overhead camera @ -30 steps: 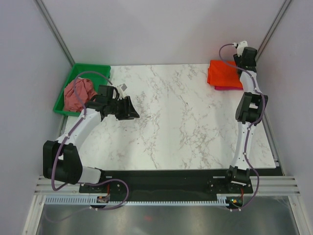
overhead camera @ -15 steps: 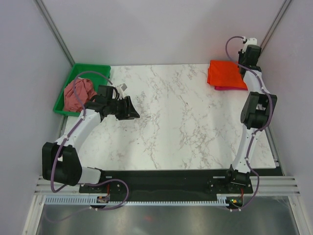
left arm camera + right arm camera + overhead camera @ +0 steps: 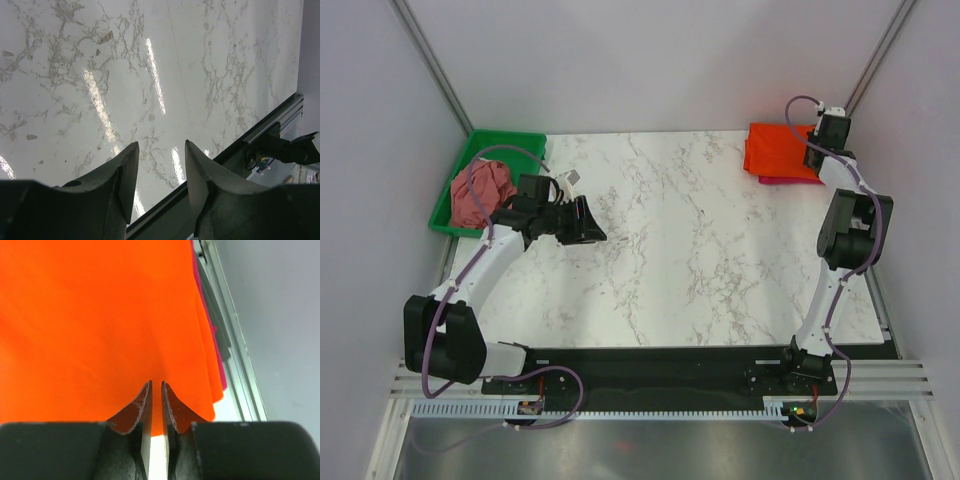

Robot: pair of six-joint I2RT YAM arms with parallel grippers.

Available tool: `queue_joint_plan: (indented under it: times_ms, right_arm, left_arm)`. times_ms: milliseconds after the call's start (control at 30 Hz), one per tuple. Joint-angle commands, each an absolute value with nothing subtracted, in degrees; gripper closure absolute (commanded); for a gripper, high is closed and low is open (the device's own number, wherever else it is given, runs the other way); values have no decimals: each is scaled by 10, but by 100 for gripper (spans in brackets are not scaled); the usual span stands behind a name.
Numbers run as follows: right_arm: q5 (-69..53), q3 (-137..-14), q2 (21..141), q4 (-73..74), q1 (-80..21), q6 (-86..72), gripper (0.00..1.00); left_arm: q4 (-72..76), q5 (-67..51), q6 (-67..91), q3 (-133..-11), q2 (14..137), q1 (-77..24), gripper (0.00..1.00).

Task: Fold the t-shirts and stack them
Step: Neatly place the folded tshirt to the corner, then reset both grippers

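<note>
We've got the smooth, flat-folded bright orange cloth t-shirt (image 3: 775, 150) in the far right corner of the glossy white marble table (image 3: 700, 250), with a magenta-pink shirt (image 3: 216, 355) peeking out underneath. The right gripper (image 3: 155, 386) hangs over its right side, fingers pressed nearly together on nothing. It's slid back toward us since a second ago. The crumpled dusty rose shirt (image 3: 480, 192) sits in the green plastic tray (image 3: 510, 138). The left gripper (image 3: 161, 150) is spread over bare marble.

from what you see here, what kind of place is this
Probably a robot lab workcell: plain walls enclose a marble-look table, the left arm and right arm are bolted at its near edge, and a green tray holds a t-shirt.
</note>
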State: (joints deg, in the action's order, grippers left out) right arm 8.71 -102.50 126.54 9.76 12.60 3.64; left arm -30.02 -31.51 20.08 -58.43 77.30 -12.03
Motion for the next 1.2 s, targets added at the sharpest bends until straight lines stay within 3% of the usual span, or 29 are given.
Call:
queue_joint_plan:
  times_ms: [0,300,533,633,667,833,900,933,1033,1067,1100,1167]
  right_arm:
    - [108,-1021,1241,98,141,31,81]
    - [143,-1035,1280,105,160,41,81]
    - [156,-1064,1228,169,159,5,79]
    - [136,-1042,1151,226,156,-91,69]
    - [128,-1024,1097,235,153,-114,62]
    - [34,-862,921,272,103,-199,38]
    - [21,-793,834,285,51,-212,20]
    - [-24,-754,784,289,22,-223,2]
    - [-61,-702,716,297,-39,-250,2]
    - [-81,-680,681,301,-51,-265,2]
    - [-92,-670,665,312,-58,-275,2]
    - [-120,-639,613,321,-66,-303,2]
  left_arm:
    - [-287,-326,183,-579,754,-122,50]
    - [-287,-320,181,-581,760,-122,50]
    - [-285,-322,187,-613,754,-122,49]
    - [-279,-324,199,-647,744,-123,49]
    - [-273,-321,200,-656,735,-124,49]
    - [-261,-332,207,-717,706,-127,44]
    - [-258,-335,206,-725,693,-128,40]
    - [-258,-330,205,-725,677,-129,33]
    - [-259,-336,210,-721,648,-127,24]
    - [-258,-342,212,-718,638,-128,6]
    - [-258,-344,218,-711,629,-127,0]
    - [-258,-347,228,-700,600,-127,0]
